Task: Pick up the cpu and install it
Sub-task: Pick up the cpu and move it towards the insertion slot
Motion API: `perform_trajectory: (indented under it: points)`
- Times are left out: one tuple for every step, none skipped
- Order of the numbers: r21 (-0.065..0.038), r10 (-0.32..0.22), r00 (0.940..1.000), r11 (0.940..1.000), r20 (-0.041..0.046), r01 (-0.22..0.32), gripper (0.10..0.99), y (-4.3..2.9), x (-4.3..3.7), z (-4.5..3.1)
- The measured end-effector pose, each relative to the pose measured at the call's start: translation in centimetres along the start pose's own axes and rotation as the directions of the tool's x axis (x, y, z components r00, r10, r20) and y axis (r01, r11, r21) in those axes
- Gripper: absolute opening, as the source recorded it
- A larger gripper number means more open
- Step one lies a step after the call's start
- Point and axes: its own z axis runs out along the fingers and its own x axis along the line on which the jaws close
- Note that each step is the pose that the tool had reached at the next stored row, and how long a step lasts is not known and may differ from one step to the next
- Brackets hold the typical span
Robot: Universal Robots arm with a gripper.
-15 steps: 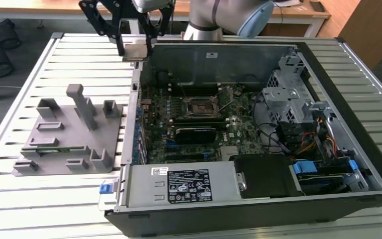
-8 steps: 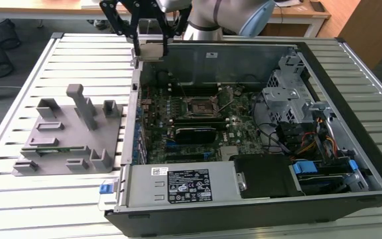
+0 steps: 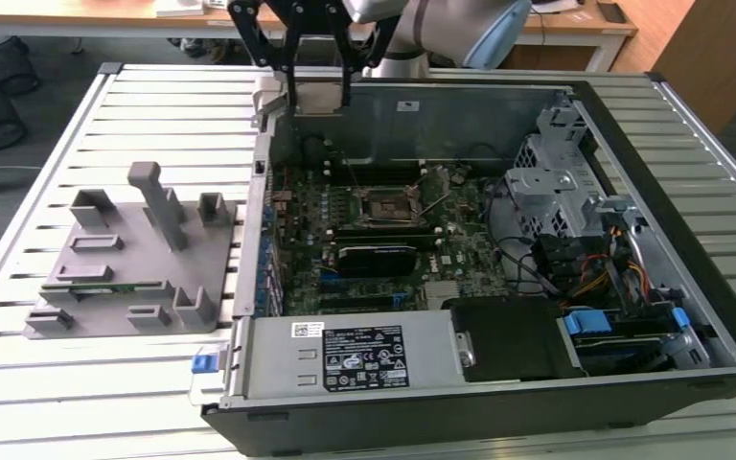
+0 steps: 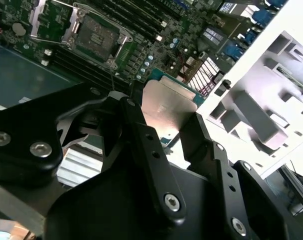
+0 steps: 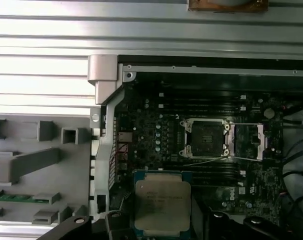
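Observation:
The cpu [image 5: 161, 197], a flat square chip with a silver top and a green rim, sits between my gripper's black fingers [image 4: 141, 135] in both wrist views. My gripper [image 3: 317, 91] is shut on it and hangs over the back left corner of the open computer case [image 3: 624, 125], above the motherboard. The bare cpu socket [image 3: 391, 204] lies lower down near the middle of the board, with its metal frame flipped open. The socket [image 5: 206, 140] shows the same way in the first wrist view. The cpu [image 4: 164, 100] is clear of the board.
A grey plastic fixture [image 3: 131, 259] with upright blocks and a green memory stick stands on the slatted table [image 3: 35, 374], on the exterior view's left. In the case are a black block [image 3: 375, 257], a power supply [image 3: 342, 359], a drive cage [image 3: 560, 182] and cables.

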Motion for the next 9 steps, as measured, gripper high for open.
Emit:
perform_trajectory:
  points:
    - [0.0,0.0,1.0,1.0,0.0,0.0,0.541,0.06,-0.38,0.02]
    - [0.0,0.0,1.0,1.0,0.0,0.0,0.541,0.12,-0.77,0.03]
    - [0.0,0.0,1.0,1.0,0.0001,0.0,0.541,0.19,-1.2,0.05]
    - [0.0,0.0,1.0,1.0,0.0001,0.0,0.541,0.27,-1.64,0.07]
    - [0.0,0.0,1.0,1.0,0.0,0.0,0.541,0.35,-2.1,0.09]
    - [0.0,0.0,1.0,1.0,0.0,0.0,0.541,0.43,-2.55,0.1]
    - [0.0,0.0,1.0,1.0,0.0,0.0,0.541,0.52,-3.01,0.12]
    - [0.0,0.0,1.0,1.0,0.0001,0.0,0.541,0.58,-3.45,0.14]
    - [0.0,0.0,1.0,1.0,0.0002,0.0,0.541,0.61,-3.85,0.14]
